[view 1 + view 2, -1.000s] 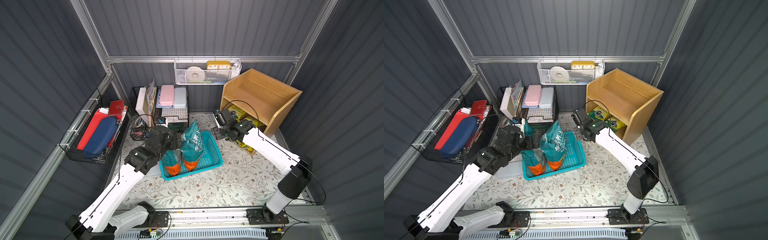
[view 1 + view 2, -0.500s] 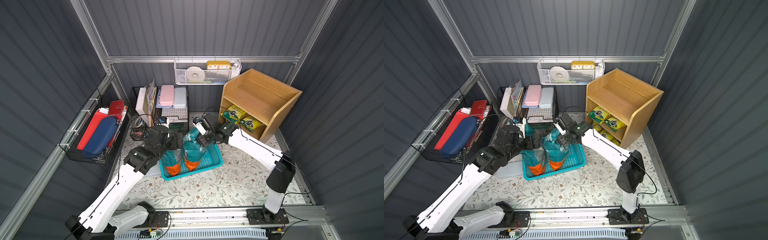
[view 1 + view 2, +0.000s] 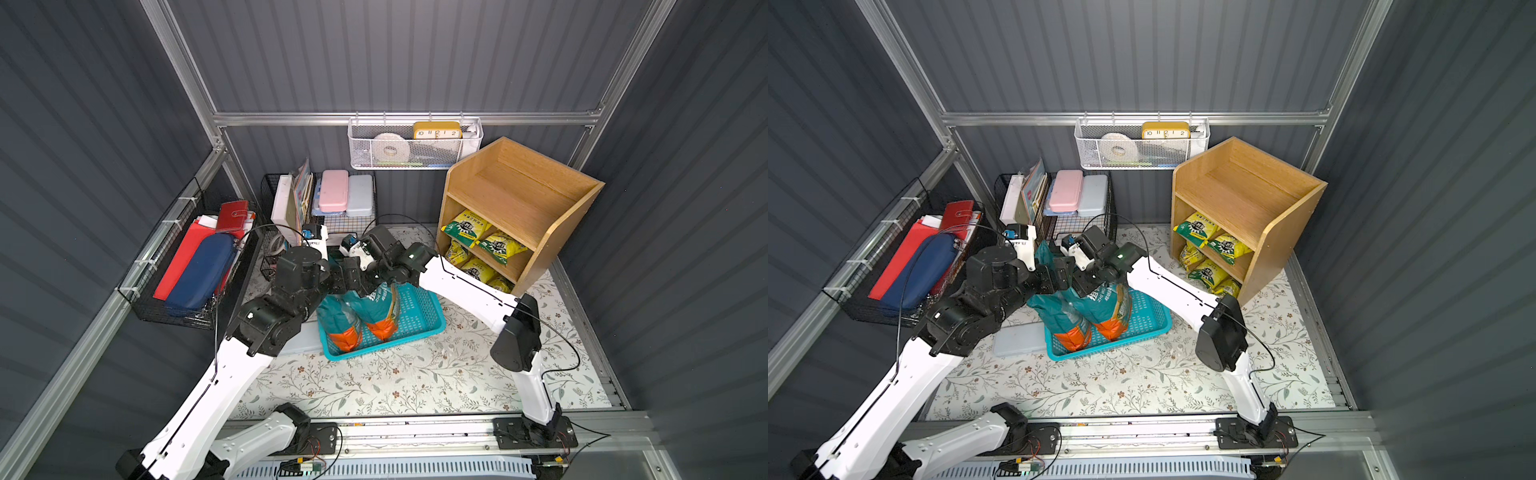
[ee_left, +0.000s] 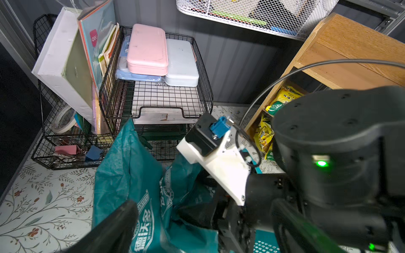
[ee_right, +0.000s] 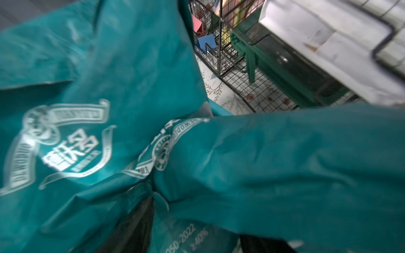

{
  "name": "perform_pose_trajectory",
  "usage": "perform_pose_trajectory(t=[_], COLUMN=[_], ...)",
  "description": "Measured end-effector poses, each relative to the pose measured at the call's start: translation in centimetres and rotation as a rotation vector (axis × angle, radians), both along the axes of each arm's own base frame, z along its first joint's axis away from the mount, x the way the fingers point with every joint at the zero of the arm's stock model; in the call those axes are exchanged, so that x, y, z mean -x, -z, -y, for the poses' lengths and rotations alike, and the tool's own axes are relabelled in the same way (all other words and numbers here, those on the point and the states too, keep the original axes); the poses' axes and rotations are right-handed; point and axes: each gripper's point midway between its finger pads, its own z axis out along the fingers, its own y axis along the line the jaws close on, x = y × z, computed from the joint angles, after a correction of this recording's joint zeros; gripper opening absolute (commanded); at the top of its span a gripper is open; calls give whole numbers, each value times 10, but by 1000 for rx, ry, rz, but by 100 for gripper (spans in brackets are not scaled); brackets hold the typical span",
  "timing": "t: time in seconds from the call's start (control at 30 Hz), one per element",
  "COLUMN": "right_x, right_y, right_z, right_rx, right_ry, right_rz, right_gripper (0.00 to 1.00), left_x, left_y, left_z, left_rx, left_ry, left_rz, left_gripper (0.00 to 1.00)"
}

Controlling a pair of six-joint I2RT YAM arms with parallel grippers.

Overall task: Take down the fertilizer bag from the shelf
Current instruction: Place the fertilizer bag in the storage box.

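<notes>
Two white-and-black robot arms rise from the near edge of a bench [image 3: 395, 382] covered in a floral-print mat and reach inward.

Near the middle of the bench, a little toward its left edge, sits a turquoise plastic basket [image 3: 415, 320]. A pale flat case [image 3: 1017, 338] lies on the bench just beside the basket's left side. Two teal fertilizer bags with orange bottoms stand upright side by side in the basket: the left teal bag [image 3: 338, 320] and the right teal bag [image 3: 380, 307]. Neither is on the shelf.

The left gripper [image 3: 347, 272] is at the tops of the bags with its claw spread wide apart. In the left wrist view its two dark fingers [image 4: 118, 219] straddle both bag tops.

The right gripper [image 3: 376, 280] comes in from the other side and sits on the crumpled top of the right teal bag. In the right wrist view its dark fingers [image 5: 133, 221] lie either side of bag material. I cannot tell whether they are pressing on it.

At the far right corner stands the light wooden shelf [image 3: 540, 232]. Yellow-and-green bags [image 3: 467, 226] lie on its middle and bottom tiers.

At the far left corner is a black wire rack [image 3: 365, 220] with a pink case [image 3: 332, 189] on top.

On the back wall hangs a white mesh basket [image 3: 411, 160] holding a yellow clock [image 3: 436, 131].
</notes>
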Motion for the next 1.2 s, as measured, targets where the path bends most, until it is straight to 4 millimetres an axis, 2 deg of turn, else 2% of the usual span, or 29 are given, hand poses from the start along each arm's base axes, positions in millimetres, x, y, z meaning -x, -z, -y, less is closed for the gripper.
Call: perform_pose_trajectory(t=[0.17, 0.37, 0.47, 0.57, 0.7, 0.83, 0.87, 0.93, 1.03, 1.1, 1.2], right_x=[3, 5, 7, 6, -4, -26, -33, -48, -64, -65, -60], right_y=[4, -7, -19, -47, -79, -100, -102, -98, -77, -57, -39], right_z=[-5, 3, 16, 34, 72, 123, 141, 178, 238, 271, 306], right_rx=[-46, -48, -44, -69, -77, -32, 6, 112, 340, 500, 687], right_ry=[-4, 8, 27, 47, 106, 218, 262, 358, 491, 540, 572], right_rz=[-58, -38, -23, 18, 80, 155, 177, 220, 267, 270, 270], right_gripper=[64, 68, 70, 71, 71, 71, 70, 70, 68, 67, 66], left_x=[1, 0, -2, -4, -6, -9, -10, -11, -15, -18, -21], left_y=[3, 8, 13, 14, -1, 11, 16, 26, 38, 44, 55], left_z=[2, 9, 14, 20, 30, 32, 35, 42, 58, 69, 81], left_rx=[1, 5, 4, 23, 73, 55, 49, 39, 34, 39, 46], left_ry=[12, 41, 55, 73, 104, 110, 120, 148, 204, 243, 283], left_rz=[-9, -27, -44, -53, -10, -50, -67, -103, -159, -191, -235], left_gripper=[99, 99, 99, 99, 99, 99, 99, 99, 99, 99, 99])
